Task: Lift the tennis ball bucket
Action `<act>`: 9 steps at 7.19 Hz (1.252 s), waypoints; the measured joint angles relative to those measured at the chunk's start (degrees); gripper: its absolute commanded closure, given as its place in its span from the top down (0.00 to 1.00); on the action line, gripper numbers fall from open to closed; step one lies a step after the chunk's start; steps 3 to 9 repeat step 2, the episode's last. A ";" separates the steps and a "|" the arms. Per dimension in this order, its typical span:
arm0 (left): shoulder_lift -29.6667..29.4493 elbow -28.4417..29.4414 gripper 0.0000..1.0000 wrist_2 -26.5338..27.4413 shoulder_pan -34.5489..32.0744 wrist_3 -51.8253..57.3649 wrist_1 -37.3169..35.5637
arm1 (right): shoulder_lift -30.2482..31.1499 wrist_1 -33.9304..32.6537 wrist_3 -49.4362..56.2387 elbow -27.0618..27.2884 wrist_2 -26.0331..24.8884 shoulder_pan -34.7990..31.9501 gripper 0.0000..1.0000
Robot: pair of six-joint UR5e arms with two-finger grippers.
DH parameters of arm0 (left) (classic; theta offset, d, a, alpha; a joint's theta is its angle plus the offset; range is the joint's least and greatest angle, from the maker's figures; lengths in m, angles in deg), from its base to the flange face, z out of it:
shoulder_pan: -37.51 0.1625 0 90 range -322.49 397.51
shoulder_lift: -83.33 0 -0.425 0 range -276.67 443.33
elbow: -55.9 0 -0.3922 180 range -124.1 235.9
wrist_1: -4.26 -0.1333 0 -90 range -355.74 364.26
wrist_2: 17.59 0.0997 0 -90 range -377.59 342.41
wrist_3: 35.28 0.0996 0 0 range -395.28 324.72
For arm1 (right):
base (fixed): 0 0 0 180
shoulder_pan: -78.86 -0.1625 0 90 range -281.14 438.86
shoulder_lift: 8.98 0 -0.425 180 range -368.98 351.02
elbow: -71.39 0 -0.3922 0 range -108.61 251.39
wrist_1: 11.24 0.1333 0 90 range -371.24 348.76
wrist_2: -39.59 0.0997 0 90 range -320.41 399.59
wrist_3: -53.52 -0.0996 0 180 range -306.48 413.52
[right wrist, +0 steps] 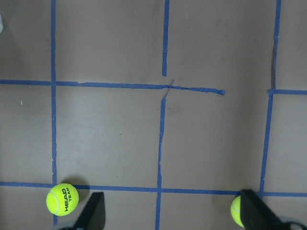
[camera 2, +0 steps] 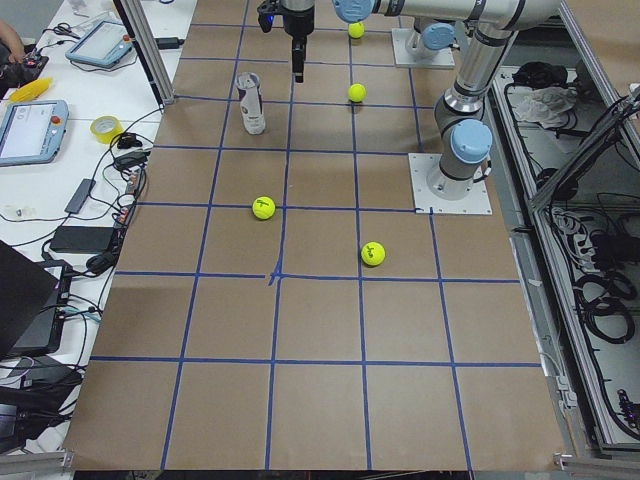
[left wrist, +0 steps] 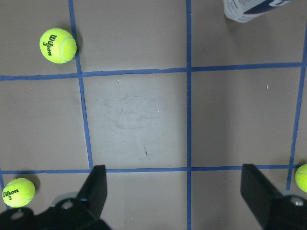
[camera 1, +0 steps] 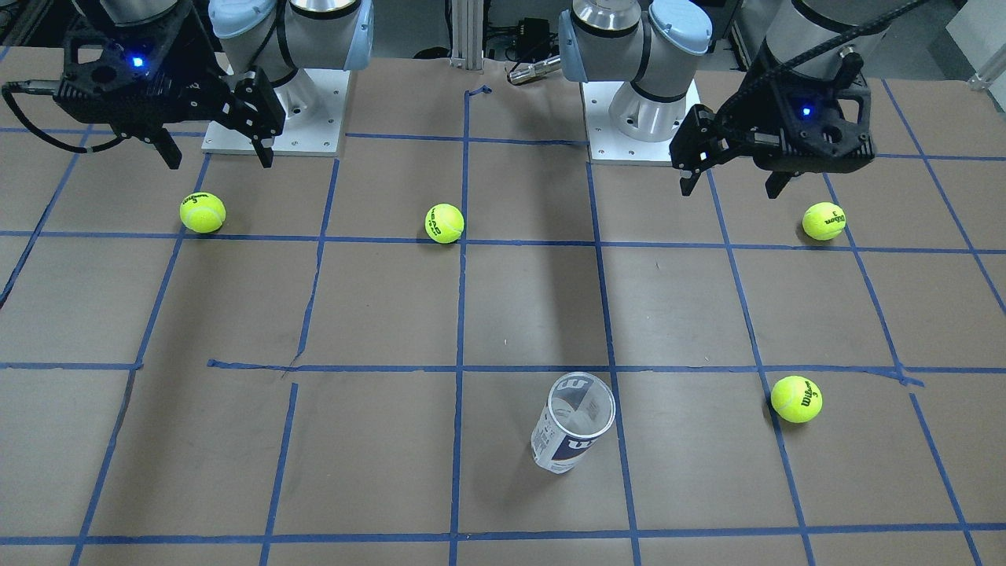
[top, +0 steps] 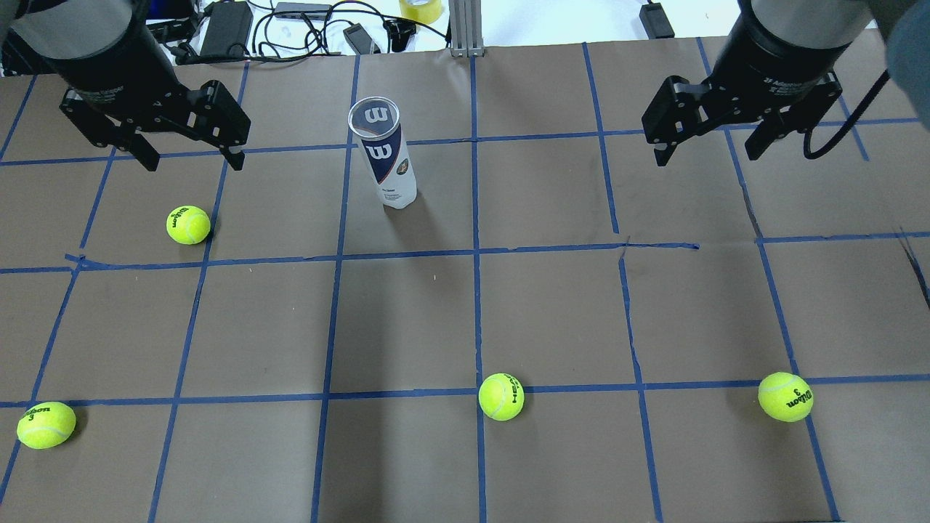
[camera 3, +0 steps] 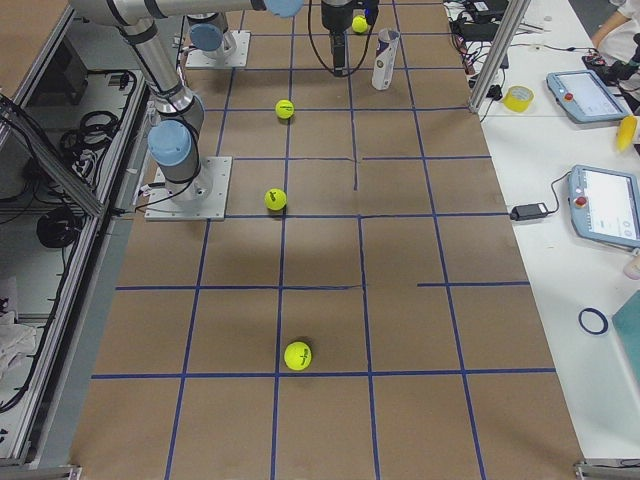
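Note:
The tennis ball bucket (top: 383, 152) stands upright and open-topped on the brown table, a clear tube with a white label, navy band and white "W". It also shows in the front view (camera 1: 572, 424), and its base shows at the top right of the left wrist view (left wrist: 247, 9). My left gripper (top: 192, 160) hovers open and empty above the table, to the bucket's left and apart from it; its open jaws frame bare table in the wrist view (left wrist: 175, 196). My right gripper (top: 705, 156) hovers open and empty, far to the bucket's right.
Several yellow-green tennis balls lie loose: one farther back on the left, one at near left (top: 46, 425), one at near middle (top: 500, 396), one at near right (top: 785, 396). Cables and a tape roll (top: 420, 9) lie beyond the far edge.

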State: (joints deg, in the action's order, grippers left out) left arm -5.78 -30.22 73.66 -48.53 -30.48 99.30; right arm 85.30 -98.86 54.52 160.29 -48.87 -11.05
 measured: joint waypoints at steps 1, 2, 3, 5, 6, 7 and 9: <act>0.60 -1.04 1.00 -0.35 0.03 -0.28 -0.63 | 0.01 -0.16 -2.40 -0.13 0.34 -0.99 1.00; 0.95 -1.88 1.00 -0.49 0.03 -0.70 -1.39 | 0.05 -0.23 -4.55 -0.21 0.44 -1.84 1.00; 0.95 -1.88 1.00 -0.49 0.03 -0.70 -1.39 | 0.05 -0.23 -4.55 -0.21 0.44 -1.84 1.00; 0.95 -1.88 1.00 -0.49 0.03 -0.70 -1.39 | 0.05 -0.23 -4.55 -0.21 0.44 -1.84 1.00; 0.95 -1.88 1.00 -0.49 0.03 -0.70 -1.39 | 0.05 -0.23 -4.55 -0.21 0.44 -1.84 1.00; 0.95 -1.88 1.00 -0.49 0.03 -0.70 -1.39 | 0.05 -0.23 -4.55 -0.21 0.44 -1.84 1.00; 0.95 -1.88 1.00 -0.49 0.03 -0.70 -1.39 | 0.05 -0.23 -4.55 -0.21 0.44 -1.84 1.00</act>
